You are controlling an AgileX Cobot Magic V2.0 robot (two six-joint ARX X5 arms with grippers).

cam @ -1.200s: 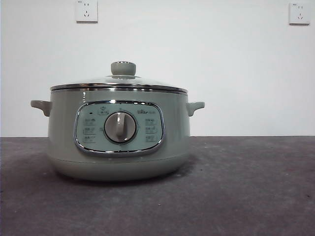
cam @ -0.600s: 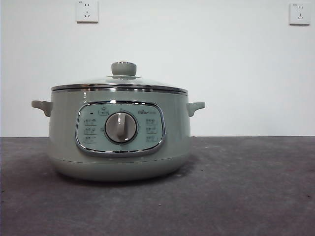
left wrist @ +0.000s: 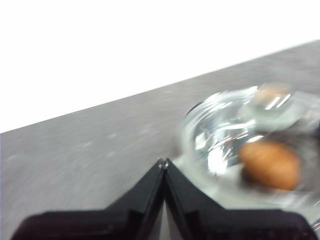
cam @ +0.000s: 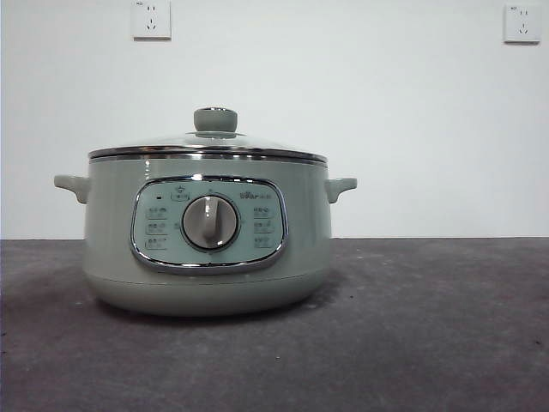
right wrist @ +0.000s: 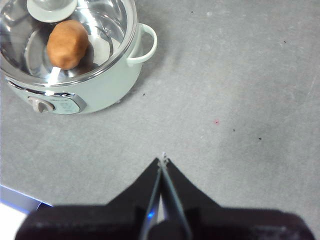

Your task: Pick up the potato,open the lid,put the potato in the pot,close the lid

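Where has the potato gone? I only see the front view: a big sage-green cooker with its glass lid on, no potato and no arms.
Observer: The orange-brown potato lies inside the pale sage-green pot, under the clear glass lid.
Visitor: And the arms?
Observer: Both are clear of the pot. The right gripper hangs over bare grey table, jaws shut.
Visitor: The other one?
Observer: The left gripper is beside the pot, jaws shut, empty.

Right gripper (right wrist: pixel 163 161) jaws closed together, holding nothing, above bare grey table (right wrist: pixel 240 90); well apart, the pot (right wrist: pixel 95 87) stands with the lid (right wrist: pixel 105 37) seated and the potato (right wrist: pixel 67 44) visible inside through the glass.
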